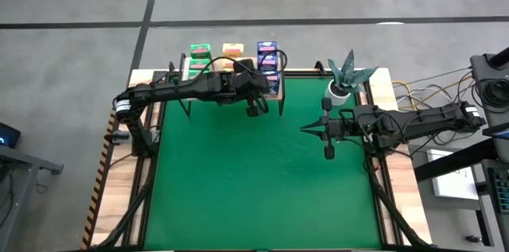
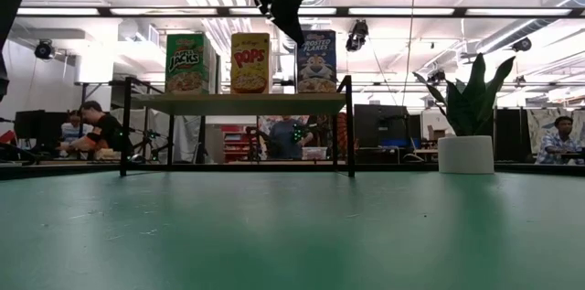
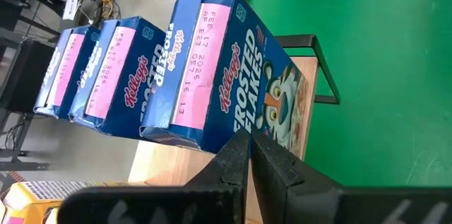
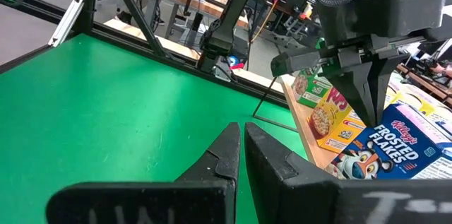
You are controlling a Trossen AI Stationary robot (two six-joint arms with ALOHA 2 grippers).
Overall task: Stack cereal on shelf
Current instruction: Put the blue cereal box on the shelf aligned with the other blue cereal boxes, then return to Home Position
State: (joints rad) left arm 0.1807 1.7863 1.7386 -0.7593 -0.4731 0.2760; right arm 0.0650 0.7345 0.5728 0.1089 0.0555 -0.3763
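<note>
The shelf (image 2: pixel 238 104), a pale plank on thin black legs, stands at the far edge of the green mat. Cereal boxes stand upright on it in rows: green (image 1: pixel 200 48), yellow (image 1: pixel 232 48) and blue (image 1: pixel 267 49). The left wrist view shows three blue boxes (image 3: pixel 212 68) one behind another on the plank. My left gripper (image 1: pixel 254 111) is shut and hovers over the shelf's near edge, in front of the nearest blue box (image 4: pixel 395 146). My right gripper (image 1: pixel 305 129) is shut and waits above the mat, to the right of the shelf.
A white pot with a spiky plant (image 1: pixel 340 91) stands at the mat's far right, close to my right arm. The green mat (image 1: pixel 262 180) stretches from the shelf toward the near edge. People sit at desks in the room beyond the table.
</note>
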